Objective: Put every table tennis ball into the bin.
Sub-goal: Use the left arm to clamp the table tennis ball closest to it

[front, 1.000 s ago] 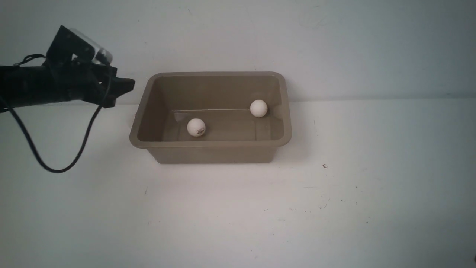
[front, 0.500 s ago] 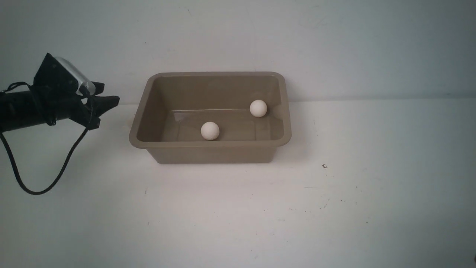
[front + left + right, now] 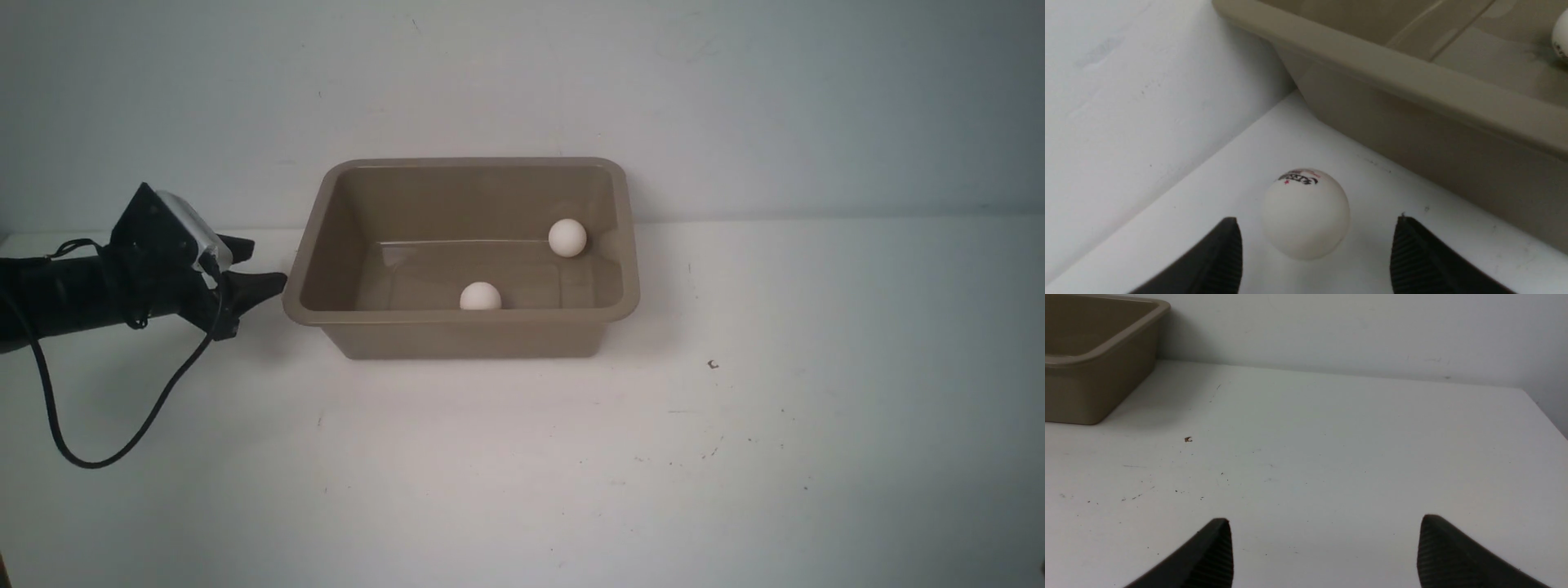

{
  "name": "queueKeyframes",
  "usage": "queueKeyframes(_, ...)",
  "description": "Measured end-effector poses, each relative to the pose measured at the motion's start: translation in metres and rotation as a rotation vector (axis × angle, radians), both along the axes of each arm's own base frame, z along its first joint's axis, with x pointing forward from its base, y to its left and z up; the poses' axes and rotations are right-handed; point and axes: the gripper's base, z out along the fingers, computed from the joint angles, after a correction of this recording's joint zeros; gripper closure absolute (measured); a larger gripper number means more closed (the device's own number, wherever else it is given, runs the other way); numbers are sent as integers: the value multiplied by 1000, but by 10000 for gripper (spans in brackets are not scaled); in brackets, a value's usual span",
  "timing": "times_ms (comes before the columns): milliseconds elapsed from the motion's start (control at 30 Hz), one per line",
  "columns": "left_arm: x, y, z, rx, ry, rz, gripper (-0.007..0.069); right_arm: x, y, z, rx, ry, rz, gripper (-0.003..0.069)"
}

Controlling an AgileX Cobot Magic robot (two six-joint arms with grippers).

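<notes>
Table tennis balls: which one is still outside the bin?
The logo-marked ball on the table beside the bin, ahead of the left end effector's open fingers. The other two balls lie inside it.

table tennis ball (image 3: 1305, 214) outside bin (image 3: 1412, 94): dark logo print, small red mark; letters unreadable.

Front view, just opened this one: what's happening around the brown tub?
The left gripper sits low beside the tan-brown rectangular plastic bin. Its jaws are open, short of a small white table tennis ball with a dark logo, which rests on the white table. The ball is not yet gripped. Two more white balls already lie inside the bin. The right gripper is open above the table, holding nothing.
</notes>
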Motion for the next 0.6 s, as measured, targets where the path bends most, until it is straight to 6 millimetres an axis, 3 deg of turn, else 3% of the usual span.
queueKeyframes(133, 2, -5, -6, -11, 1, 4, 184, 0, 0, 0, 0, 0, 0, 110)
queueKeyframes(333, 19, -32, -11, 13, -2, -32, 184, 0, 0, 0, 0, 0, 0, 110)
queueKeyframes(600, 29, -35, -14, 102, 21, 42, 184, 0, 0, 0, 0, 0, 0, 110)
